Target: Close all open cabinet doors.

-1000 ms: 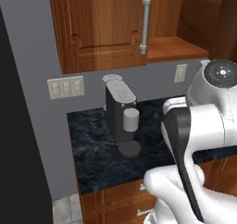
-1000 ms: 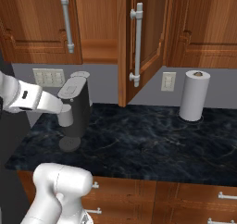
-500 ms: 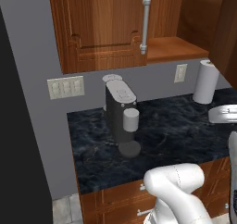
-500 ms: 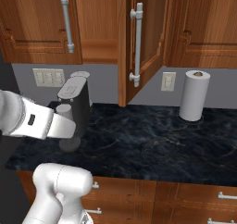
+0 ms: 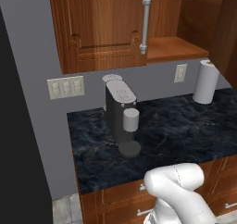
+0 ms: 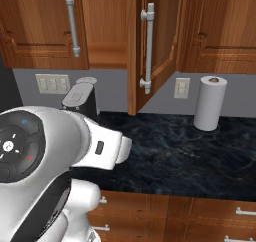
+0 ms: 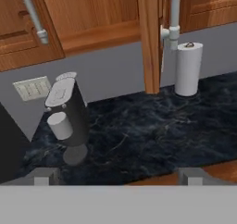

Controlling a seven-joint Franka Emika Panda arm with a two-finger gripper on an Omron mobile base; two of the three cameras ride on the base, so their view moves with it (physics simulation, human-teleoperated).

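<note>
One door (image 6: 150,51) stands ajar above the counter's (image 6: 190,146) back edge, near the paper roll (image 6: 209,103). It looks stiff and hinged; push its face or bar handle (image 6: 148,48). The gripper (image 7: 118,174) is spread wide, empty.

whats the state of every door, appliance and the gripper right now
left cabinet door: shut
middle cabinet door: swung open, edge toward the room
right cabinet door: shut
coffee machine: upright on the counter, no cup in place
paper towel roll: upright
gripper: open, holding nothing

Dark marble counter (image 5: 185,126): coffee machine (image 5: 121,114), seemingly paper-towel roll (image 5: 205,82).
</note>
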